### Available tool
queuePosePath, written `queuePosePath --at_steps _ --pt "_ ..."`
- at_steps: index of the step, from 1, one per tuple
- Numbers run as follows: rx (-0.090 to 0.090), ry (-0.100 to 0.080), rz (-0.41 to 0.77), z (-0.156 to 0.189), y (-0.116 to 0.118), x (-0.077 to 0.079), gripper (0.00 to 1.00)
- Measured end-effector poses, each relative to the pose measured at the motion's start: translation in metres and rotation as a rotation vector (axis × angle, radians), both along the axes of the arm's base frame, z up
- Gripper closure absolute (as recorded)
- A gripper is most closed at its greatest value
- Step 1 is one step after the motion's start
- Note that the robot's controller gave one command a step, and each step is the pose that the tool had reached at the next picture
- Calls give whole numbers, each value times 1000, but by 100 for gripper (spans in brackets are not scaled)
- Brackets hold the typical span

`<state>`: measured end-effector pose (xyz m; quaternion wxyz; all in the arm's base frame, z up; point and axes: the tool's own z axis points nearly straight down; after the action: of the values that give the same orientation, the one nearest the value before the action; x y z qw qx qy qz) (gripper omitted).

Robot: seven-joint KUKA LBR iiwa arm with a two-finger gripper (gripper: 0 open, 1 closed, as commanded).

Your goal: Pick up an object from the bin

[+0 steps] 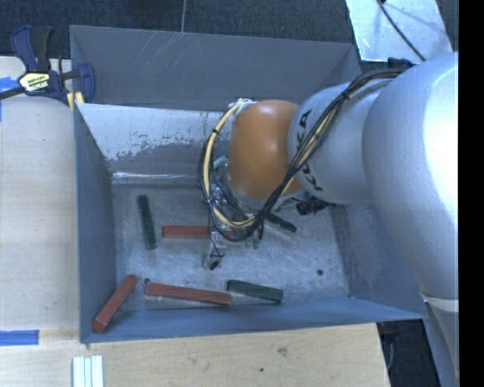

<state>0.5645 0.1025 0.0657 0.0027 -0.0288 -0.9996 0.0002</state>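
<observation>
Grey metal bin (93,216) first, with sloping walls and a flat, speckled floor. Reaching in from the right, a bulky silver-grey arm (387,135), covering much of the bin's right-hand wall. On its wrist, a rounded orange cover (258,147), with a bundle of yellow and black cables (218,208) looped down its left side.

Along the front of the floor, a long red-brown bar (185,294), lying flat. Touching its right end, or very nearly so, a dark green bar (255,291). In the front left corner, a red bar (114,302), tilted against the slope of the wall. Further back on the left, another dark green bar (147,222), apart from the rest. Near the middle, a short red-brown bar (184,232), lying flat with its right end beside the cable bundle. Under the arm to the right, a dark green piece (281,225), partly hidden.

Smallest, the gripper (214,258), dark and low over bare floor, just below and right of the short red-brown bar, between it and the long one; cannot tell whether open or closed
</observation>
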Motion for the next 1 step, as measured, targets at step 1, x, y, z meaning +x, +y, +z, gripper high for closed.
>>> queuePosePath --at_steps 1 --pt "2 -13 100 36 21 -4 0"
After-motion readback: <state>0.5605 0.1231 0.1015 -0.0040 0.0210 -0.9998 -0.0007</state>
